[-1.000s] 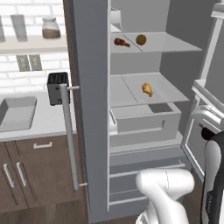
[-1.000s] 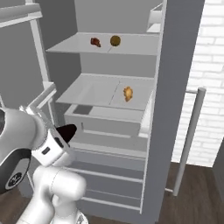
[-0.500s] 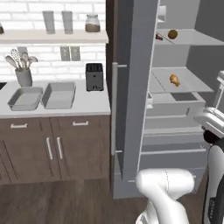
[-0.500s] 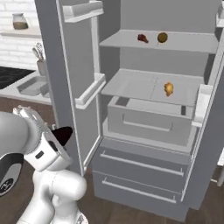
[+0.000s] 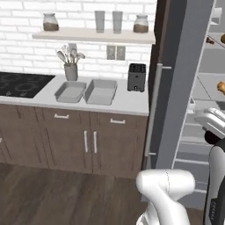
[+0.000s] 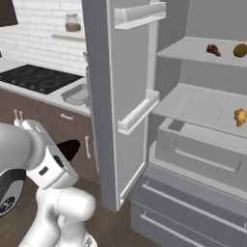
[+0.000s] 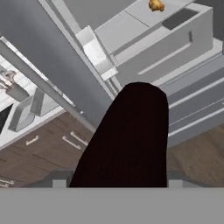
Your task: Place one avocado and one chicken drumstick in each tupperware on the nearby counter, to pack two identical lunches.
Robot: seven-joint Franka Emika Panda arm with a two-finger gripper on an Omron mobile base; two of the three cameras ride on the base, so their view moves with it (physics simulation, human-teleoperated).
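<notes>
My gripper (image 6: 67,148) is shut on the near-black avocado (image 7: 131,140), which blocks the lower middle of the hand view, with the fingertips showing on either side. The two grey tupperwares (image 5: 70,91) (image 5: 102,91) lie side by side on the pale counter (image 5: 127,103), far to the left of my hand (image 5: 213,137). In the open fridge, the golden-orange drumstick (image 6: 239,116) rests on the middle shelf. The dark reddish-brown drumstick (image 6: 212,49) and the olive-brown avocado (image 6: 240,50) sit on the shelf above.
The open fridge door (image 5: 176,88) stands between my hand and the counter. A black toaster (image 5: 136,77), a grey cup of utensils (image 5: 70,70) and a black hob (image 5: 22,83) share the worktop. A wall shelf of jars (image 5: 94,35) hangs above. The grey fridge drawers are shut.
The whole picture has slid right as the base turned left: the fridge shelves moved to the right edge and the counter with both trays came into view. The dark avocado stays in my gripper.
</notes>
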